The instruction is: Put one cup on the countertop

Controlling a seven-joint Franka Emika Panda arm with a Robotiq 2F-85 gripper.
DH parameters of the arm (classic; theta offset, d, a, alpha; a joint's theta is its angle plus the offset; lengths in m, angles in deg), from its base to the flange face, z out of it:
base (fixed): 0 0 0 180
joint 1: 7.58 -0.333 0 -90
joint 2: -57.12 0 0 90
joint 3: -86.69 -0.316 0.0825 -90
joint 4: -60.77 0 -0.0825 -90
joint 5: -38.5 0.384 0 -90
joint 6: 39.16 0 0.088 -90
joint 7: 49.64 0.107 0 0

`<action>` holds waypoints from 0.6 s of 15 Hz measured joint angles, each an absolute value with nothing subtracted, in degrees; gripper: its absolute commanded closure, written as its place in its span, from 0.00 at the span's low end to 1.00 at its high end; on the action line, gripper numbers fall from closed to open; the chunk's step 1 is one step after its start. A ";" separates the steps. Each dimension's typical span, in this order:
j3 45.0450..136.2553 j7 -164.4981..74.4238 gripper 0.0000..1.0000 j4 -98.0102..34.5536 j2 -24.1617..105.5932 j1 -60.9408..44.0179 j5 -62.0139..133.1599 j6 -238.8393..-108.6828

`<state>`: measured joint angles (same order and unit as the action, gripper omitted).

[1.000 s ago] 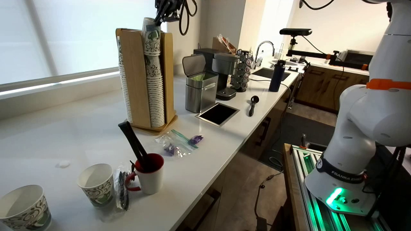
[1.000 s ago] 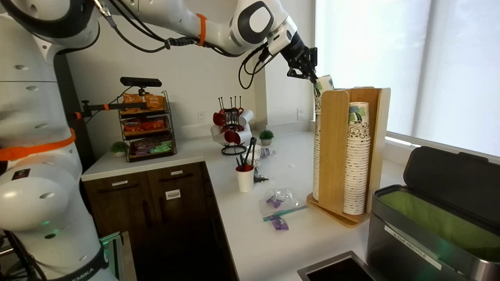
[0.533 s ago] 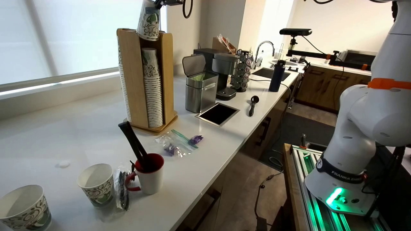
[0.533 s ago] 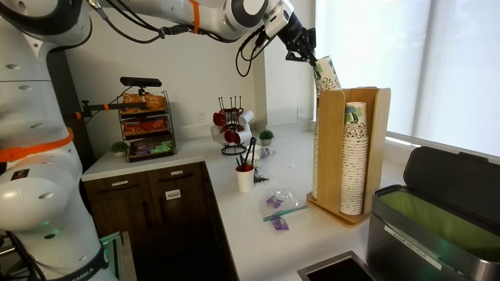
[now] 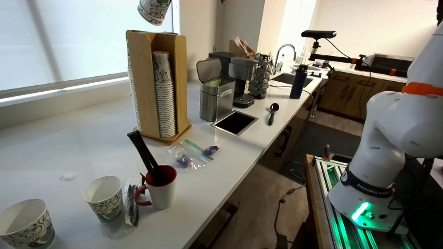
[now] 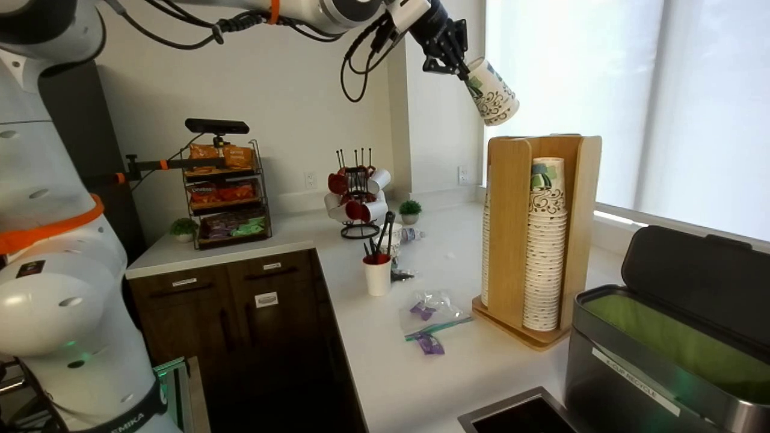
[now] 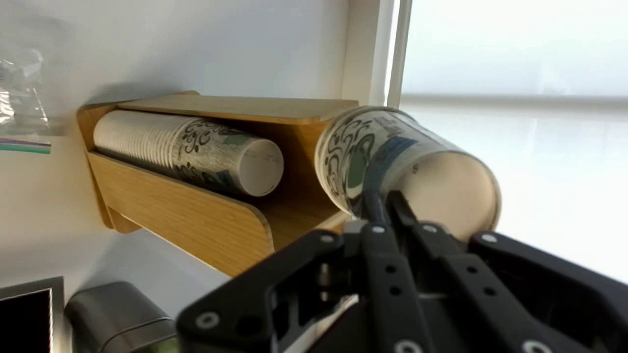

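Task as a whole: by judgement, standing between pick-up and set-down, not yet coming to the placing; calling next, seemingly, for steering clear of the wooden holder, lowering toward the surface, settling the cup there in a steady stance, only then letting go

Surface, long, off-white, straight-edged: lying well below the held piece, awaiting delivery

Wooden holder, tall: standing upright on the surface, keeping nested cups stacked base up, not touching the held cup in either exterior view

Claw, black: hanging higher than the holder, standing almost closed, leaving only a sliver of gap, grasping the cup near the edge of its base

Cup, whitish with grey-green print: hanging in the air near the holder's top, well apart from the surface, leaning, base up and mouth down; possibly nesting another inside, not telling either way by its rim

Fingertips: pinching, probably, the base edge between them; likely making for a narrow hold, so calling for slow turning
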<state>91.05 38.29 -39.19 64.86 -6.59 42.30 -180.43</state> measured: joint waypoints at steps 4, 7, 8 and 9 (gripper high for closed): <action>91.06 25.63 0.98 -42.15 68.47 -6.62 48.38 -172.02; 91.57 19.24 0.98 -44.36 70.64 -6.22 50.62 -167.25; 91.66 17.88 0.98 -44.89 71.00 -5.95 50.88 -166.18; 91.71 16.66 0.98 -45.14 71.15 -5.69 50.98 -164.91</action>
